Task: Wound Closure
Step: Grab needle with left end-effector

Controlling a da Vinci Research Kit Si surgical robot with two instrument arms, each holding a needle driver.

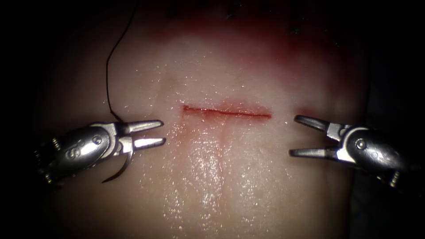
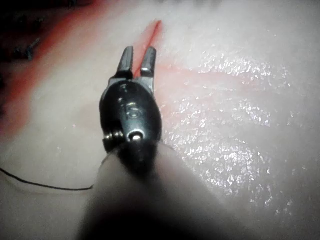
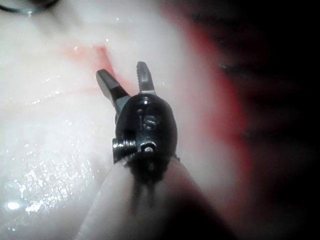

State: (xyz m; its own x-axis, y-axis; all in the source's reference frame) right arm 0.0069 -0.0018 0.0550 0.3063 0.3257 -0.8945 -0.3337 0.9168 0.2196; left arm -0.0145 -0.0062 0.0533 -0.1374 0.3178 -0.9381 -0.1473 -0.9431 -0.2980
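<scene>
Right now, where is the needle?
In the endoscope view the needle is left of the cut, outside the tissue, beneath the left tool's open jaws, not held.

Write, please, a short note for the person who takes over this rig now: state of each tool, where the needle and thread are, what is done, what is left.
Left tool: left of the cut, holds nothing, the needle lies beneath its jaws; the jaw tips stand slightly apart. The needle's curve lies below the tool, tip free, not in the tissue.
Right tool: right of the cut, jaws open, holds nothing.
Thread: runs from the left tool up over the tissue, left of the cut.
Cut: open, with red fluid along it; no stitch visible.
Left: the whole closure.
</scene>
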